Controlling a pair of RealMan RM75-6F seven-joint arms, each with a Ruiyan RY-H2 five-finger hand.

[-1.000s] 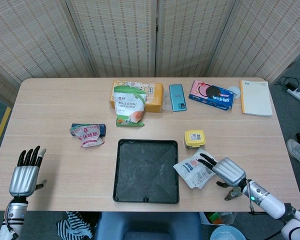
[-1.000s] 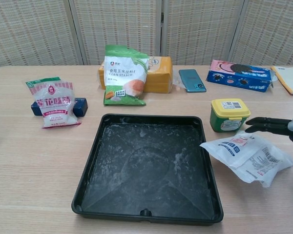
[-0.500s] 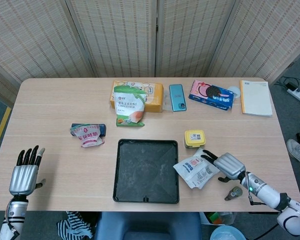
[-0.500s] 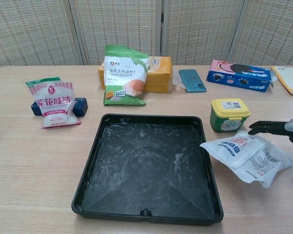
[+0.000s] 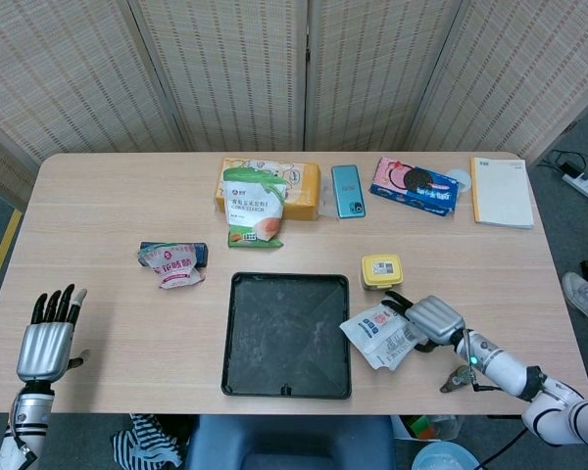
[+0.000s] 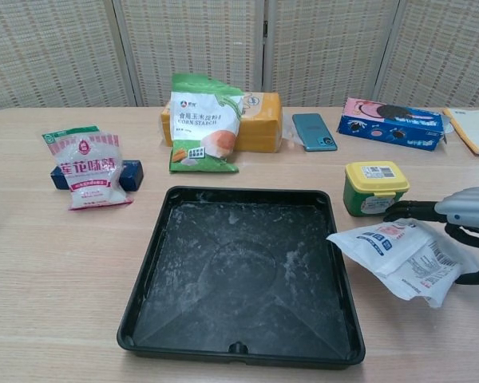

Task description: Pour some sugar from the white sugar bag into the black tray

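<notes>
While its left hand idles at the near edge of the tabletop, empty and with fingers straight and slightly apart, well clear of the work, the robot leaves the job to its other arm. Centre stage lies the black tray, dusted with white residue, set just beside the bag so a pour needs only a short lift. Propped with its left corner on the tray's right rim rests the white sugar bag. Over its far edge sits the right hand, dark fingers reaching toward the yellow-lidded tub; they have not yet closed on the bag, though a grasp looks imminent.
</notes>
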